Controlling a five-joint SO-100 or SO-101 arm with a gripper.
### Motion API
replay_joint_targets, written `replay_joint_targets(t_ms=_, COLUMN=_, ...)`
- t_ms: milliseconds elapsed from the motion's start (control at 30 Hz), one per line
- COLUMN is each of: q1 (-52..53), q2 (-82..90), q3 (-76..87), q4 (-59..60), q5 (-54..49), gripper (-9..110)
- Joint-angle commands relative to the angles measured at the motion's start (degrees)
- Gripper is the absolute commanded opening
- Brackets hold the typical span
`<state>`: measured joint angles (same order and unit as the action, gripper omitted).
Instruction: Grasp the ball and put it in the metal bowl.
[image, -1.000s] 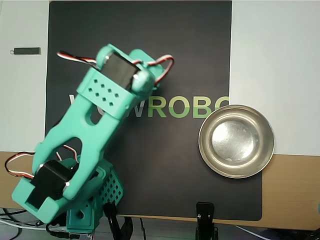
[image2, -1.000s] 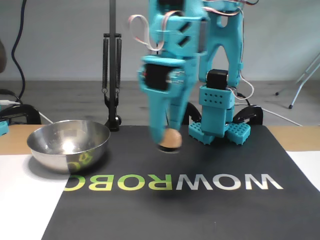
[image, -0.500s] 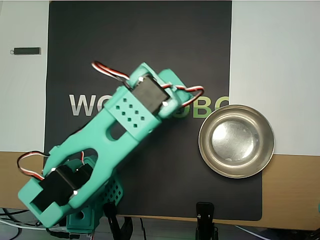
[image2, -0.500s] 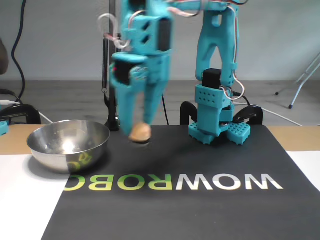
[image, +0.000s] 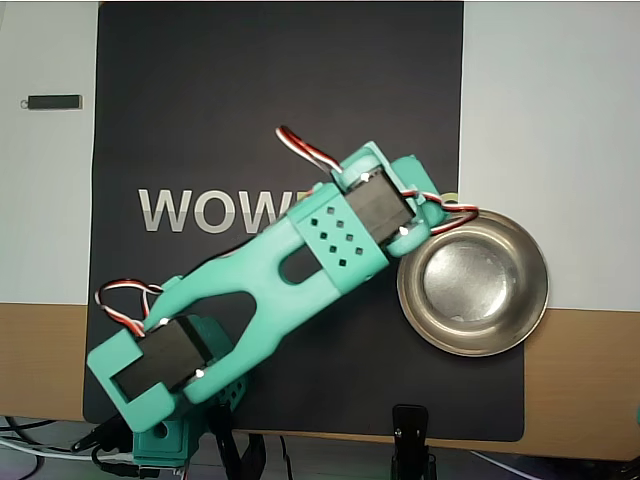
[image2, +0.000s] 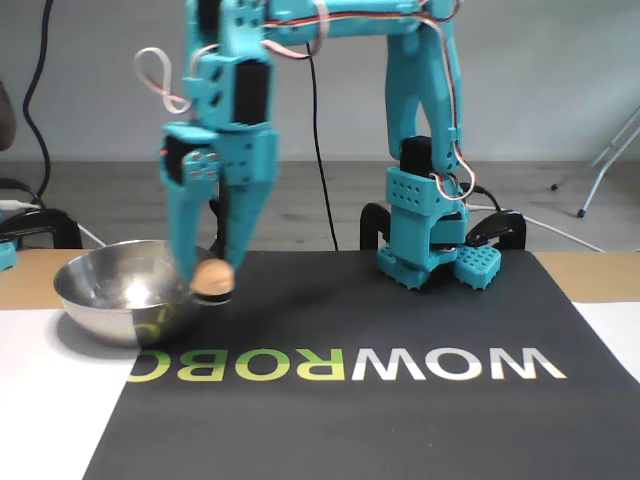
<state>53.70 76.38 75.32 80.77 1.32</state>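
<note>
Tool (image2: 211, 285) points down, its two fingers pinching the ball (image2: 212, 275) at the tips, clear of the black mat (image2: 400, 400). Metal bowl (image2: 120, 290) sits just to the tool's left in the fixed view, the ball level with its near rim. From overhead, the arm's wrist overlaps the bowl's (image: 473, 282) left edge; ball hidden there.

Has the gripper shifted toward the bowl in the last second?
Yes. In the fixed view the gripper, shut on the ball, has swung left to the bowl's rim.
</note>
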Motion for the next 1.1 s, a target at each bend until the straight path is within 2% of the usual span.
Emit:
replay_joint_targets(t_ms=0, q1=2.02, q2=-0.35, q3=-3.78, q4=0.18, q5=0.0, gripper=29)
replay_joint_targets(t_ms=533, q1=10.28, q2=-1.05, q3=-3.69, q4=0.09, q5=-8.44, gripper=29)
replay_joint_targets(t_ms=1067, q1=11.25, q2=-8.79, q3=-9.05, q4=-0.7, q5=-8.53, gripper=29)
